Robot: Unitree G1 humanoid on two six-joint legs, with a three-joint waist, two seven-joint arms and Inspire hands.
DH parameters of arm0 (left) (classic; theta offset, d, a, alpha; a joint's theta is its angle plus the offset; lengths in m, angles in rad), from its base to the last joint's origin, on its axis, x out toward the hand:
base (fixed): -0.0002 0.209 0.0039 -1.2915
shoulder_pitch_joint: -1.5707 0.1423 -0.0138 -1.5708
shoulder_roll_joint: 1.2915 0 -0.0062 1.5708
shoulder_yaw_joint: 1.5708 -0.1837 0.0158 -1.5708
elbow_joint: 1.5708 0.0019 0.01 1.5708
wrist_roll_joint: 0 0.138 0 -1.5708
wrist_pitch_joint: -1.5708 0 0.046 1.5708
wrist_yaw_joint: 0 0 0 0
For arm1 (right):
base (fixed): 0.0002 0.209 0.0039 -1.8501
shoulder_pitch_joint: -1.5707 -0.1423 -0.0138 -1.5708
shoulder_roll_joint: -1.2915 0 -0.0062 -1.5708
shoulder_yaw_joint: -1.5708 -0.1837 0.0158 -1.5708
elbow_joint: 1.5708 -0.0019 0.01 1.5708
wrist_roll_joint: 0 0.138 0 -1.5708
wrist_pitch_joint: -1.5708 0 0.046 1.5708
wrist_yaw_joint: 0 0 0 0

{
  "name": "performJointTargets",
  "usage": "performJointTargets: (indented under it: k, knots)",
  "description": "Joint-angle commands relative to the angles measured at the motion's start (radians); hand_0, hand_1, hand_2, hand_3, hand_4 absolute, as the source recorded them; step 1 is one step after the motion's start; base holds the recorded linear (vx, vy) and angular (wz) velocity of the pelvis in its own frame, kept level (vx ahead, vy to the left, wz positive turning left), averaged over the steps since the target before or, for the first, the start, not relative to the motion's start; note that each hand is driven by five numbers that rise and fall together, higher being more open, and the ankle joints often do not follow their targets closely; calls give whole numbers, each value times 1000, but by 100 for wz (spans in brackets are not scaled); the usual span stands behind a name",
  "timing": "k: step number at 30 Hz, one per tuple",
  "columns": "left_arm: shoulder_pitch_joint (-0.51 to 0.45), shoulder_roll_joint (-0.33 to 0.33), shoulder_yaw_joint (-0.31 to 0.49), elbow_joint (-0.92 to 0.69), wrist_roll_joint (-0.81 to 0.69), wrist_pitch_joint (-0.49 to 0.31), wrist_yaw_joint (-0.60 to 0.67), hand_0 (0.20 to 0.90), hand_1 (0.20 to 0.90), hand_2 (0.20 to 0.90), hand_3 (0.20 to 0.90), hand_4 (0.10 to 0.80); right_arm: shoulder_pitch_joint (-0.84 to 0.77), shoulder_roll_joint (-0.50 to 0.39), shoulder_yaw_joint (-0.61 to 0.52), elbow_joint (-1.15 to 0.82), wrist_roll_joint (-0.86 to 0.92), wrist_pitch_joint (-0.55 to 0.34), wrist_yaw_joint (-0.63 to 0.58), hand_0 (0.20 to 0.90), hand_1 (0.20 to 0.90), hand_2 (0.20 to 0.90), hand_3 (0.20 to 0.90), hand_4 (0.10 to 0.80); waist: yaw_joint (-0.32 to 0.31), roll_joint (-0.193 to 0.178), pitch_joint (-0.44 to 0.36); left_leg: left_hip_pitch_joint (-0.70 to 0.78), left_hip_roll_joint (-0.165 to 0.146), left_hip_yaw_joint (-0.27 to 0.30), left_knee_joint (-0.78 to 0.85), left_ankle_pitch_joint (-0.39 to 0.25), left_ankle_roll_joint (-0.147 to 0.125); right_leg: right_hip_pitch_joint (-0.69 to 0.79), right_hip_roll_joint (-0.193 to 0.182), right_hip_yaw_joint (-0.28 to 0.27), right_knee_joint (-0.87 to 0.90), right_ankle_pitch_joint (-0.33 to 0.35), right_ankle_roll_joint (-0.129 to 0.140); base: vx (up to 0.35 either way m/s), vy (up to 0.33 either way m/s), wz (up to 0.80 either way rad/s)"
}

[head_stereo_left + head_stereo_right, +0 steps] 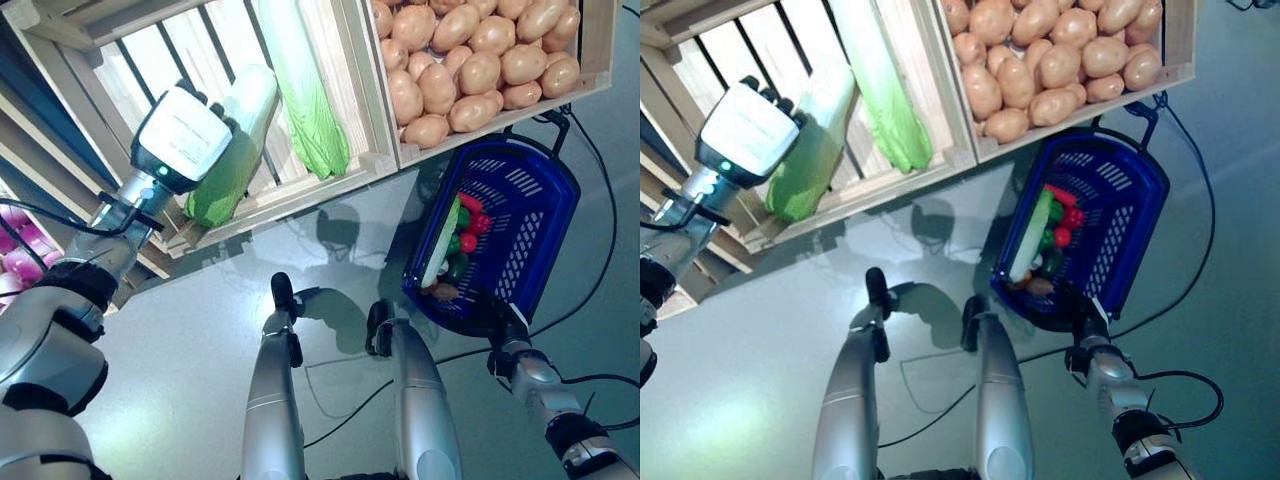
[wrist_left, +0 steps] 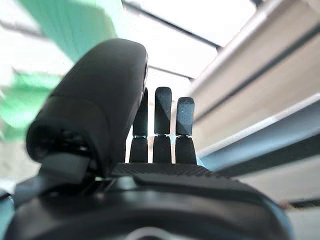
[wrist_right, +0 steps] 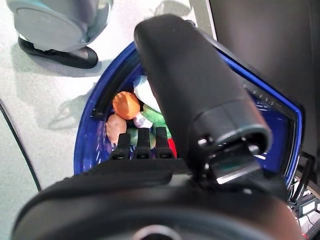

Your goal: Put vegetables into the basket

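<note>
My left hand [image 1: 185, 135] is inside a wooden crate on the stand, its fingers [image 2: 162, 125] straight but closed. It lies against a long pale green and white leafy vegetable [image 1: 235, 150] without gripping it. The blue plastic basket [image 1: 560, 175] stands on the floor at the right, below the stand. A long green-white vegetable [image 1: 445, 245], small red ones [image 1: 475, 215], green ones and an orange one [image 3: 125, 104] lie in it. My right hand [image 1: 507, 325] is open just above the basket's near rim [image 3: 87, 130], fingers [image 3: 140, 142] straight.
The wooden stand's front edge [image 1: 340, 170] runs across the top of the eye views, with slatted crates above it. A second long leafy vegetable [image 1: 305, 90] lies beside the first. Grey floor [image 1: 200, 340] spreads below the stand.
</note>
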Motion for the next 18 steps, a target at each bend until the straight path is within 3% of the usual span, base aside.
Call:
performJointTargets:
  k: [1,8,13,17,18]
  knots:
    - [-70,89,126,-102,-116,13,155,300,300,300,300,400,31,-31,-56,-13,30,-67,-54,900,900,900,900,800,8,6,0,34,6,20,177,-249,-11,48,8,62,-236,216,29,1,-64,13]
    - [-6,85,207,-289,-172,16,155,300,300,300,300,400,60,8,-52,-47,18,-74,-77,900,900,900,900,800,27,1,0,28,3,7,175,-255,-10,45,10,49,-225,201,23,6,-72,5]
    - [42,52,256,-319,-263,-3,135,300,300,300,300,400,64,24,-54,-45,19,-90,-79,900,900,900,900,800,32,-1,0,41,0,-3,151,-241,-12,64,18,46,-245,201,23,16,-58,5]
    - [98,1,314,-323,-519,-67,43,300,300,300,300,400,55,37,-50,-52,13,-84,-100,900,900,900,900,800,39,-6,0,42,-1,-9,137,-230,-14,73,24,42,-258,202,21,10,-61,-7]
    - [115,-15,328,-324,-618,-82,16,333,333,333,333,422,53,40,-49,-54,16,-82,-104,900,900,900,900,800,39,-7,0,40,0,-11,137,-228,-16,72,25,42,-260,203,21,-2,-63,-1]
